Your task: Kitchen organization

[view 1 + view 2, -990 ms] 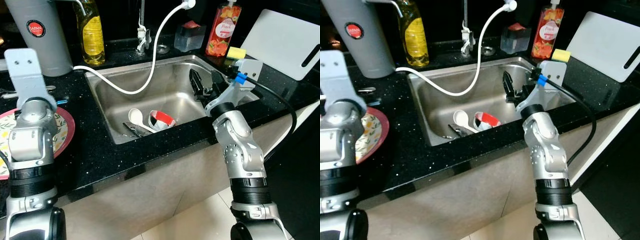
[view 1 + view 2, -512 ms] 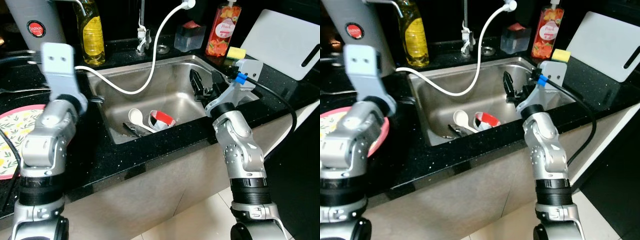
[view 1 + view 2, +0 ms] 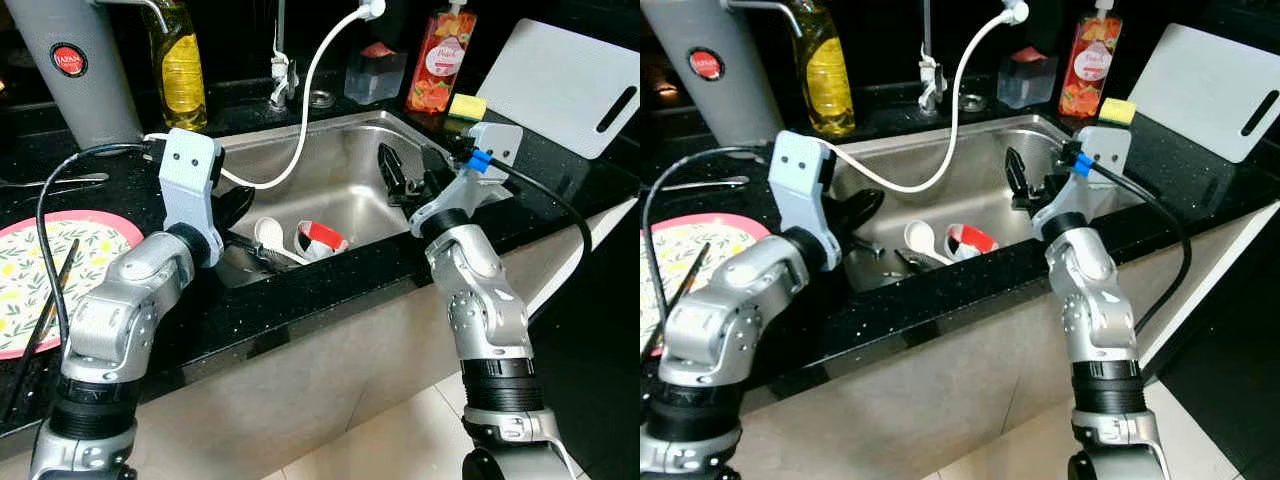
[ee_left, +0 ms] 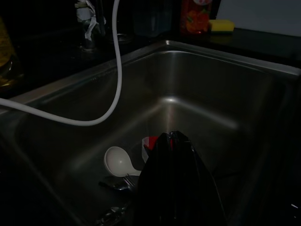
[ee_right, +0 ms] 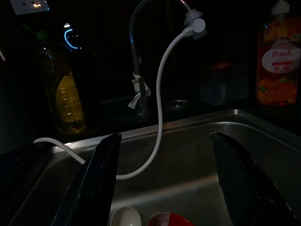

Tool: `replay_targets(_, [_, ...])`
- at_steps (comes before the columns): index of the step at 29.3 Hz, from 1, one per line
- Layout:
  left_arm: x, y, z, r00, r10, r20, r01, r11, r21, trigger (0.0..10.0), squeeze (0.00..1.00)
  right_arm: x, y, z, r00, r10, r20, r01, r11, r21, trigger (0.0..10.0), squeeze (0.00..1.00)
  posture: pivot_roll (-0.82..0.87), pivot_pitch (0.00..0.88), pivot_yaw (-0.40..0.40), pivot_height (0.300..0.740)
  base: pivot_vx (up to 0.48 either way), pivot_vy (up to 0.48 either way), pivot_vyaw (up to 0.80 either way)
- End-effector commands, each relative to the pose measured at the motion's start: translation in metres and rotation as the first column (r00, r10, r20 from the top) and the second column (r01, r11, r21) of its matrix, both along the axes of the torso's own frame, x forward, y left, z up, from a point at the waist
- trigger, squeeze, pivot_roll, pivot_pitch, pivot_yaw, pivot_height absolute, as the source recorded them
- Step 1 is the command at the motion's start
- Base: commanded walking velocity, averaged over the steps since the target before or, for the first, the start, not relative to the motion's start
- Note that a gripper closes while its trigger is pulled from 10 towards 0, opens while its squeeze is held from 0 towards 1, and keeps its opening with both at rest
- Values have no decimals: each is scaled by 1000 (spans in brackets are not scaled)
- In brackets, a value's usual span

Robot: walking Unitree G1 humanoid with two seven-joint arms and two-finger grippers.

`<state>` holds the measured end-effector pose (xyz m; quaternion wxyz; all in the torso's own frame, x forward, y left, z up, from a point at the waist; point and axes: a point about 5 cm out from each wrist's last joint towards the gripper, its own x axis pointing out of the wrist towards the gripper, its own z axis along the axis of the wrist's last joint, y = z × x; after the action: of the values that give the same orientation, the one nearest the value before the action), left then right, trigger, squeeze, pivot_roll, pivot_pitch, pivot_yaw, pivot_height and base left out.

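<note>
The sink [image 3: 350, 165] is brushed steel with a dull sheen; around it lies a glossy black speckled counter [image 3: 250, 310]. Inside the sink, a smooth white plastic spoon [image 3: 268, 234] rests.

Two silver arms are seen, built of rounded, jointed segments with black ribbed collars near the base. Each wrist carries a pale grey bracket with two dark screw holes. A black cable loops from the left bracket; another, with a blue connector, leaves the right. Long black fingers [image 5: 99, 179] appear glossy, perhaps plastic.
</note>
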<state>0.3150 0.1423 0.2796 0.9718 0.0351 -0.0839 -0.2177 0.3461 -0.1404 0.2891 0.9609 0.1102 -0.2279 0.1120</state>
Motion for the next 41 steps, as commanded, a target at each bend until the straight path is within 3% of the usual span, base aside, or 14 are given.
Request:
replay_targets(1, [-2, -4, -4, 1000, -14, -6, 14, 1000, 5, 10000, 0, -3, -3, -1, 1000, -10, 2, 10, 1000, -12, 10000, 0, -88, 124, -20, 740, 0, 0, 0])
replay_targets(41, [-1, 4, -12, 999, 41, -30, -39, 998, 51, 10000, 0, -3, -5, 1, 1000, -15, 4, 15, 1000, -13, 10000, 0, -83, 131, -26, 740, 0, 0, 0])
